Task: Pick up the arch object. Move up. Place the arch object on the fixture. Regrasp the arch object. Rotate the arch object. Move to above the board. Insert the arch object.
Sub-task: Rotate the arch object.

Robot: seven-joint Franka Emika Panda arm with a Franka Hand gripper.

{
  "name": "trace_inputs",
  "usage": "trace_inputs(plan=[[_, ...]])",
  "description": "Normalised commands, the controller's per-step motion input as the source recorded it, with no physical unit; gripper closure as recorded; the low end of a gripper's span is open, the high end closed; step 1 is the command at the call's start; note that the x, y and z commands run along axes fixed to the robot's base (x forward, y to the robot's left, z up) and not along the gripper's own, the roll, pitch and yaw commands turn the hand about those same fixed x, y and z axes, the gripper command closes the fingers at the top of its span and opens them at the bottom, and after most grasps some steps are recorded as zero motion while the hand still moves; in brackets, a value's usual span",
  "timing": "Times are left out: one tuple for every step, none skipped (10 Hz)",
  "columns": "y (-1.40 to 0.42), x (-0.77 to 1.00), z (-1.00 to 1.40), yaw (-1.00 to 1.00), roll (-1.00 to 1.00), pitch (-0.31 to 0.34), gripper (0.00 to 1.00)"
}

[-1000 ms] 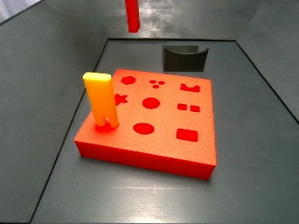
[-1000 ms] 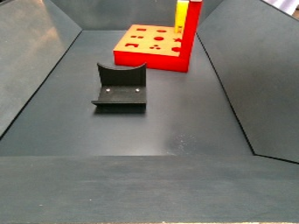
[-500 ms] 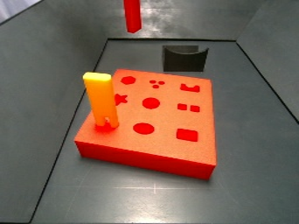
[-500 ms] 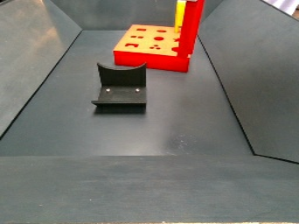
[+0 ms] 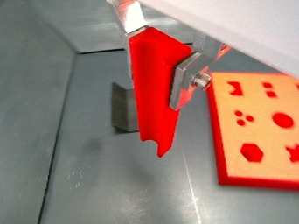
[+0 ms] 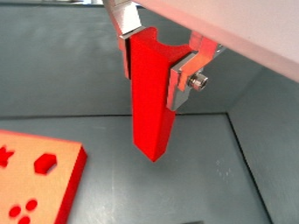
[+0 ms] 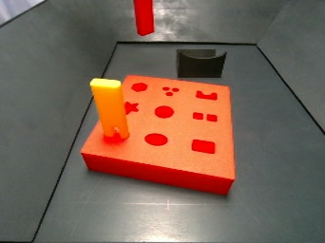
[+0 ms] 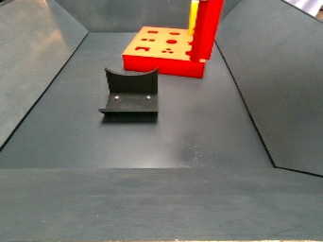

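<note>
Dark grey bench (image 7: 165, 214) lies below me; my fingers (image 5: 177, 74) clamp the red bar (image 5: 155, 92) upright, high above the bench, with the board (image 7: 165, 128) and fixture (image 8: 130, 94) underneath.

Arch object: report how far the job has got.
Done: the arch object is picked up and raised; the gripper is clamped on it, and in a side view it hangs high above the floor. In hand: carrying it. Left: the fixture holds nothing, so placing, regrasping, rotating and inserting into the board remain.
</note>
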Motion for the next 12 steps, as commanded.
trace_inputs(plan=[[0.01, 0.00, 0.00, -1.00, -0.06, 0.042, 1.00], [0.01, 0.00, 0.00, -1.00, -0.06, 0.046, 1.00], [0.01, 0.00, 0.00, -1.00, -0.07, 0.053, 1.00], [0.01, 0.00, 0.00, -1.00, -0.08, 0.058, 1.00], [0.01, 0.00, 0.00, -1.00, -0.10, 0.070, 1.00], [0.01, 0.00, 0.01, -1.00, -0.11, 0.081, 1.00], [0.01, 0.01, 0.01, -1.00, -0.15, 0.105, 1.00], [0.01, 0.01, 0.01, -0.89, -0.15, 0.110, 1.00], [0.02, 0.01, 0.01, -0.50, -0.15, 0.107, 1.00], [0.02, 0.01, 0.01, -0.38, -0.15, 0.105, 1.00], [0.02, 0.02, 0.01, -0.22, -0.15, 0.101, 1.00], [0.00, 0.00, -1.00, -0.18, -0.35, 0.100, 1.00]])
